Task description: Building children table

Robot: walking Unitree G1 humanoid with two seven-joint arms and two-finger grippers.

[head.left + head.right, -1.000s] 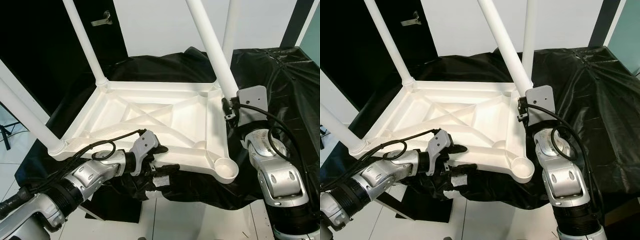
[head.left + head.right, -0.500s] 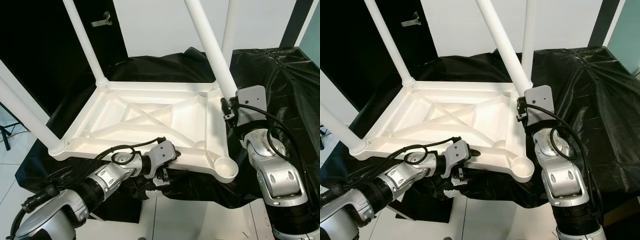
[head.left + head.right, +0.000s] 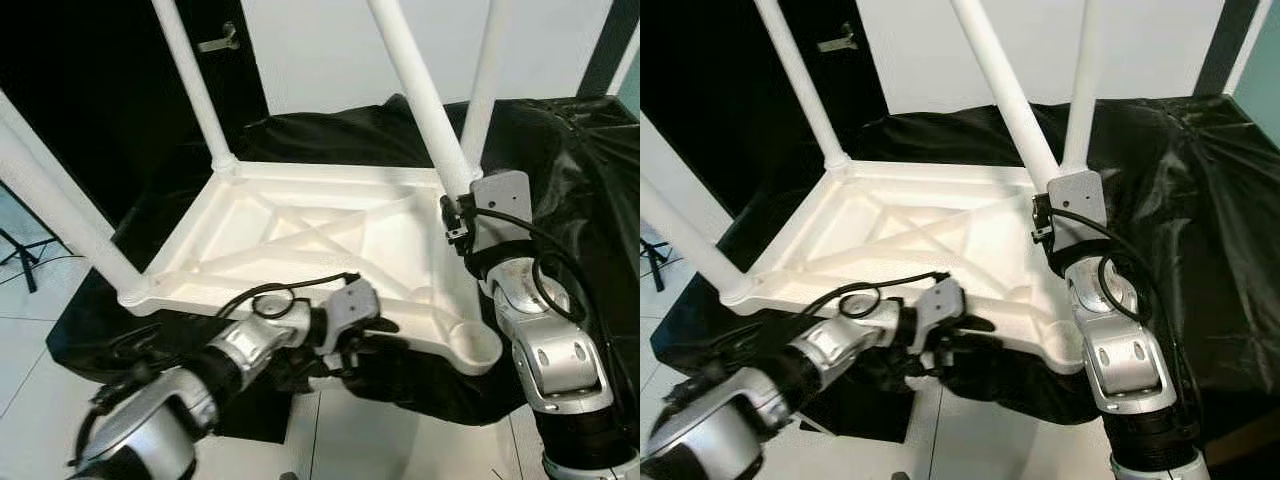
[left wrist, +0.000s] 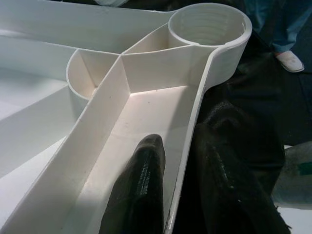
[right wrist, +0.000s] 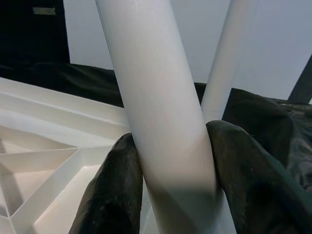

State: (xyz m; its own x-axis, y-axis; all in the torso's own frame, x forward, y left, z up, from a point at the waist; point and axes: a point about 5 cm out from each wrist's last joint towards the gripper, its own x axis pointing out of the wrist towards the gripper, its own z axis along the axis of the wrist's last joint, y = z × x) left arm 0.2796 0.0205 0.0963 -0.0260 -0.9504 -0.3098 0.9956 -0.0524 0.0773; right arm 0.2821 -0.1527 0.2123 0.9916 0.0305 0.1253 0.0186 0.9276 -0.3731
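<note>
Wrist views reveal both grips: left gripper (image 4: 178,195) pinches the near rim of the upturned white plastic tabletop (image 3: 330,235) at centre frame, and right gripper (image 5: 170,190) clamps a white tubular leg (image 5: 156,107) at right.

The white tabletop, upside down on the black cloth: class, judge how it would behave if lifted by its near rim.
The tabletop is probably stiff: crossed ribs brace its underside. It looks light for its size, thin-walled and hollow. It may tip: the left gripper pinches only the thin rim, while the right gripper holds one leg and tall legs stand above.
</note>
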